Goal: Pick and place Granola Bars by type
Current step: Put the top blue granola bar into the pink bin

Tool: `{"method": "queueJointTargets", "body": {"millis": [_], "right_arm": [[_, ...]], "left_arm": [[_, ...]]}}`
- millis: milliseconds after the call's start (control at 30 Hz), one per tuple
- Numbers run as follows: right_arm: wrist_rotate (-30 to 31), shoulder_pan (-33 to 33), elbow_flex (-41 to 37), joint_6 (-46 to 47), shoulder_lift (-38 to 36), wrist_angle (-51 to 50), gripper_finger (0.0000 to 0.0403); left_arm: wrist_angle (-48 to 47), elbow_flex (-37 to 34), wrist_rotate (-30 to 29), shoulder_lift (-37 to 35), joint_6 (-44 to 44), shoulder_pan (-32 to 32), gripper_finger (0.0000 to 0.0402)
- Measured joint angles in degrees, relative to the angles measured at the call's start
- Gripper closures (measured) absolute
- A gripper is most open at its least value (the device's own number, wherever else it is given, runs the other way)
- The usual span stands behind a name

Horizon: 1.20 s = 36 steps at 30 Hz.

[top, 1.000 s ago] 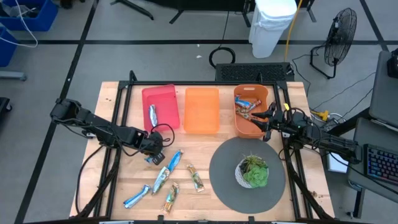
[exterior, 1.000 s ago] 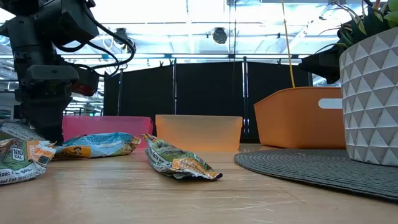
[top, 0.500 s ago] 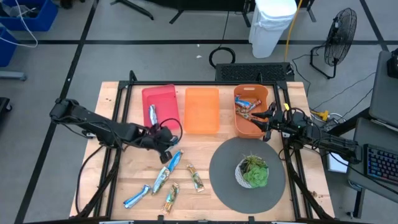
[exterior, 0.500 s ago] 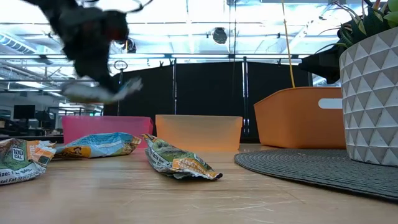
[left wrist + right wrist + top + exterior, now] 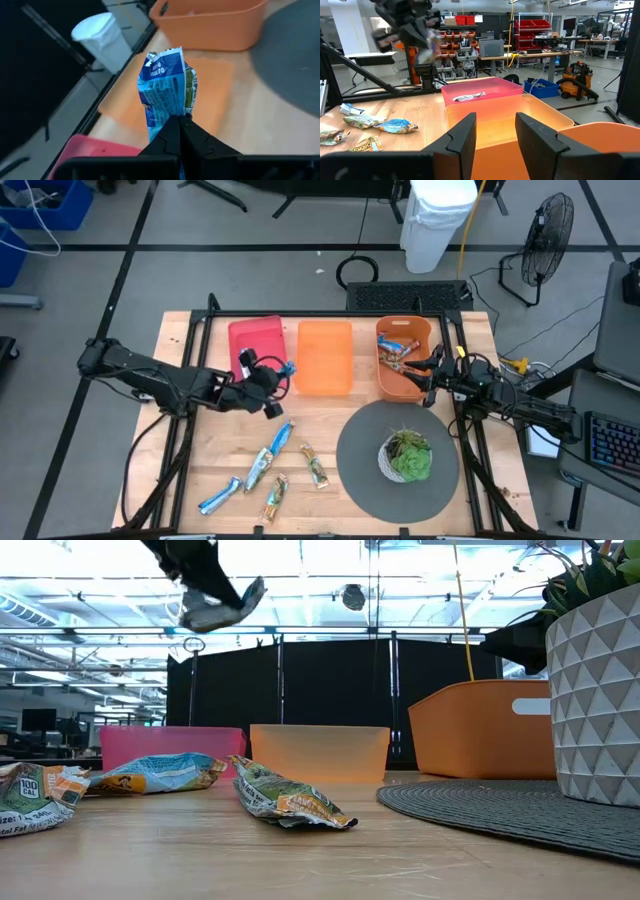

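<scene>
My left gripper [image 5: 268, 383] hangs above the table between the red bin [image 5: 262, 338] and the flat orange tray [image 5: 325, 357], shut on a blue granola bar [image 5: 285, 368]; the low view shows the bar [image 5: 222, 604] high in the air. One silver-blue bar [image 5: 245, 364] lies in the red bin. Several bars lie flat on the near table, blue ones [image 5: 277, 438] [image 5: 218, 498] and green-gold ones [image 5: 316, 469] [image 5: 274, 497]. More bars [image 5: 398, 350] sit in the deep orange bin [image 5: 392, 385]. My right gripper [image 5: 495, 135] waits open by that bin's right rim. My left gripper pinches the blue bar by one end of its wrapper [image 5: 169, 119] between the two fingers [image 5: 192, 137]. The fingers come roughly level from the table's left and lie along the bar. The bar is lifted clear and sticks out past the fingertips toward the orange tray, its crimped free end [image 5: 162, 54] leading.
A round grey mat [image 5: 360, 465] carries a white pot with a green plant [image 5: 408, 457] at the near right. Black frame rails [image 5: 190, 370] run along the table's left and right sides. Bare wood shows between the bins and the loose bars.
My left gripper has risen from the table near the loose bars, carrying the blue bar up with it. It has moved toward the far edge and a little right, ending between the red bin and the orange tray. The bar is lifted clear now.
</scene>
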Motion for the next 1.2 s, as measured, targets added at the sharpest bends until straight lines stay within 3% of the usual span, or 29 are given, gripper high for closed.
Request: {"method": "queueJointTargets", "body": {"millis": [100,300,633,933,1200], "right_arm": [[0.01,-0.01,-0.01,0.02,0.01,0.0,0.0275],[-0.01,0.0,0.01,0.0,0.0,0.0,0.0275],[-0.01,0.0,-0.01,0.0,0.01,0.0,0.0275],[-0.01,0.01,0.0,0.0,0.01,-0.01,0.0275],[-0.01,-0.01,-0.01,0.0,0.01,0.0,0.0275]], "left_arm": [[3.54,-5.62,0.88,-2.4,0.03,2.77,0.0401],[20.07,-21.11,9.26,-12.66,0.83,11.94,0.0401],[52.13,-42.69,22.08,-33.48,14.51,20.29,0.0399],[48.08,-44.34,25.27,-45.12,16.04,27.4,0.0398],[41.27,-38.83,36.63,-48.72,15.96,38.7,0.04]]}}
